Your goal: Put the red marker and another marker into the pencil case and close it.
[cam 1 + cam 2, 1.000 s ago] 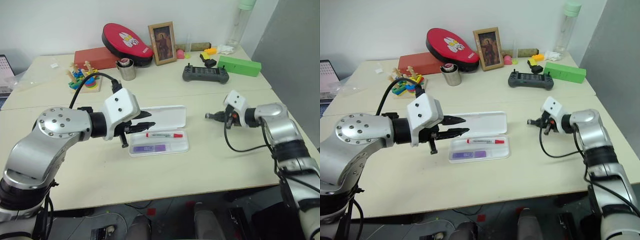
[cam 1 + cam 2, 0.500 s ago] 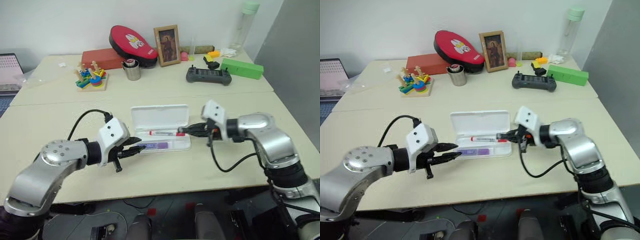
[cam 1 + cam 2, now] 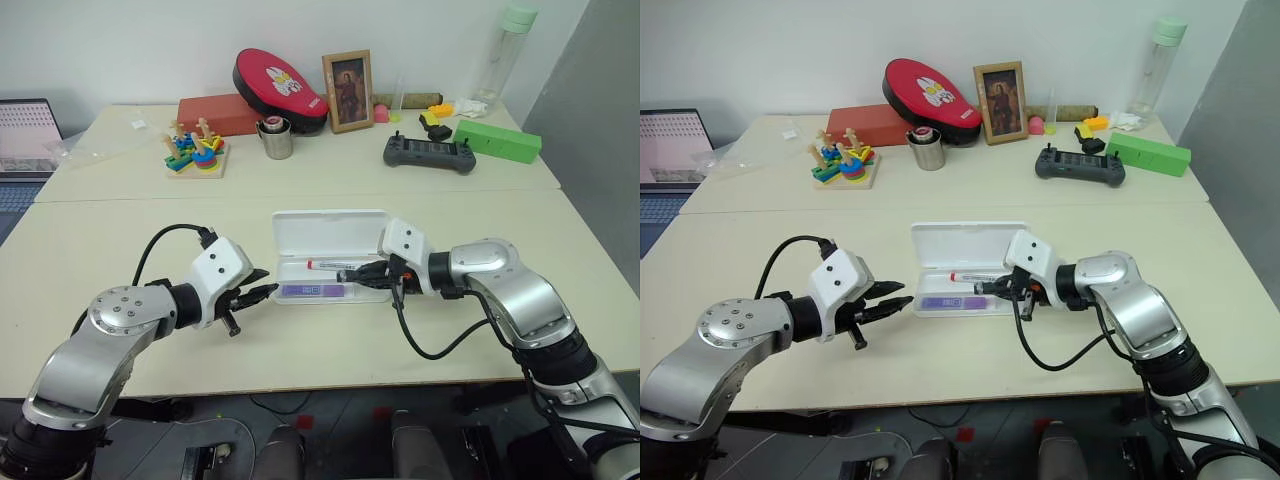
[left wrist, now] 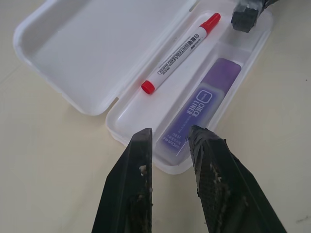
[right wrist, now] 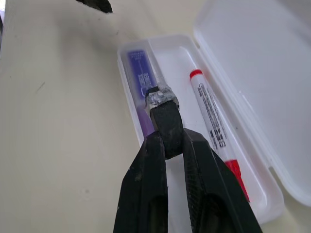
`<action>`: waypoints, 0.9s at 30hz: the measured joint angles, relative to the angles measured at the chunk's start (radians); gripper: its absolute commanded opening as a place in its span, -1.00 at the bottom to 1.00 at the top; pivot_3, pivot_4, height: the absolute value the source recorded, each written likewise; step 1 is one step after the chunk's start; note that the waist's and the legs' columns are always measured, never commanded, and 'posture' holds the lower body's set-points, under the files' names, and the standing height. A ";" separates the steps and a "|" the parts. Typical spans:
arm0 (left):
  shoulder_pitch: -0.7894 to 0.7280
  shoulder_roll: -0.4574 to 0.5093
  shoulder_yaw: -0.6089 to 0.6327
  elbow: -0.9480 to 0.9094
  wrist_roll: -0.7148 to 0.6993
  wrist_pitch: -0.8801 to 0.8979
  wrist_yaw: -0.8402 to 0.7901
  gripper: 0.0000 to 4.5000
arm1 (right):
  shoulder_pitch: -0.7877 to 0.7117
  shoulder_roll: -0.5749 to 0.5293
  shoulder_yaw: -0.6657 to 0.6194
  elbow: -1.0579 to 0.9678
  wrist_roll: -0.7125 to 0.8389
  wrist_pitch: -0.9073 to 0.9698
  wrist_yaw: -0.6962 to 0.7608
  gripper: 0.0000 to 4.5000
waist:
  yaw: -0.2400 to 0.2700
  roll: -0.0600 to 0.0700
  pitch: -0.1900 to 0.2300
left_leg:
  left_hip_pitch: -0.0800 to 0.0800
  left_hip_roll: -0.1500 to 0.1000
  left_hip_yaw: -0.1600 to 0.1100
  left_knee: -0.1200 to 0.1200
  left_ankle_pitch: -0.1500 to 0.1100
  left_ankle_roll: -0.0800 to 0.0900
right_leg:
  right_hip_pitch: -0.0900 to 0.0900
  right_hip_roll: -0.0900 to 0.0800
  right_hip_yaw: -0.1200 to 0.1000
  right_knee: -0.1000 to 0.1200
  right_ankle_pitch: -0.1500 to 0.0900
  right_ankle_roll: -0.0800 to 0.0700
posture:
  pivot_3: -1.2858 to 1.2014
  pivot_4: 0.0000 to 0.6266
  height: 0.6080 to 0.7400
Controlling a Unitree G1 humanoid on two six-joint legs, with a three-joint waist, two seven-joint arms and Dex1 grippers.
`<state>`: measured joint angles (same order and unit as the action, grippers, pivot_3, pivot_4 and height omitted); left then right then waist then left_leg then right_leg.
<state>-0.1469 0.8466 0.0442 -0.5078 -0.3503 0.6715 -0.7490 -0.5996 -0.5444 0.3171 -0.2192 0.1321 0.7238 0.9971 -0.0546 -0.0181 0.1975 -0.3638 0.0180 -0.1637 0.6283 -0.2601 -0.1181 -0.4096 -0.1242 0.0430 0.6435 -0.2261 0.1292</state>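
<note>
Both markers are sitting in the pencil case [image 3: 330, 260]; its light, stiff lid [image 3: 328, 231] is best nudged at the rim, with the left gripper [image 3: 262, 294] partly open and empty and the right gripper [image 3: 352, 273] pinching a small black piece.

Red marker [image 4: 181, 53] behind purple marker [image 4: 197, 111], both in pencil case [image 3: 330, 237].

The pencil case [image 3: 330, 232] lies open, red marker [image 4: 181, 53] and apparently purple marker [image 4: 200, 109] side by side inside.

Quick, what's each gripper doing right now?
Left gripper: partly open, empty, beside the pencil case.
Right gripper: shut, holding a small black piece, over the tray.
</note>
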 measured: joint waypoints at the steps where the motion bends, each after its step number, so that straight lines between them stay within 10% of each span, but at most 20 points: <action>1: -0.006 0.000 0.000 0.002 0.002 -0.003 0.000 -0.45 | 0.002 -0.008 0.002 0.019 -0.006 -0.017 -0.001 -0.93 | 0.000 0.000 0.000 | 0.000 0.000 0.000 0.000 0.000 0.000 | 0.000 0.000 0.000 0.000 0.000 0.000 | 0.03 -0.52 1.00; 8: -0.016 0.000 0.000 0.007 0.007 -0.007 -0.003 -0.45 | 0.012 -0.027 0.020 0.093 -0.032 -0.082 -0.005 -0.93 | -0.001 0.000 0.000 | 0.000 0.000 0.000 0.000 0.000 0.000 | 0.000 0.000 0.000 0.000 0.000 0.000 | 0.03 -0.52 1.00; 23: -0.027 0.001 0.004 0.006 -0.002 -0.002 -0.006 -0.45 | -0.011 -0.032 0.018 0.126 -0.029 -0.116 0.005 0.82 | -0.002 0.000 0.000 | 0.000 0.000 0.000 0.000 0.000 0.000 | 0.000 0.000 0.000 0.000 0.000 0.000 | 0.03 -0.52 1.00; 27: -0.035 0.032 0.055 -0.011 -0.047 0.022 -0.034 -0.45 | -0.080 -0.053 -0.025 0.130 -0.010 -0.095 0.007 0.82 | -0.002 0.000 0.001 | -0.001 0.000 0.000 0.000 0.000 0.000 | -0.001 0.000 0.000 0.000 0.000 0.000 | 0.03 -0.52 1.00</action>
<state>-0.1818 0.8787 0.0988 -0.5185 -0.3972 0.6935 -0.7833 -0.6800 -0.5978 0.2919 -0.0889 0.1225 0.6288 1.0042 -0.0568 -0.0183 0.1983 -0.3645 0.0181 -0.1637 0.6279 -0.2602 -0.1181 -0.4105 -0.1242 0.0430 0.6432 -0.2262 0.1294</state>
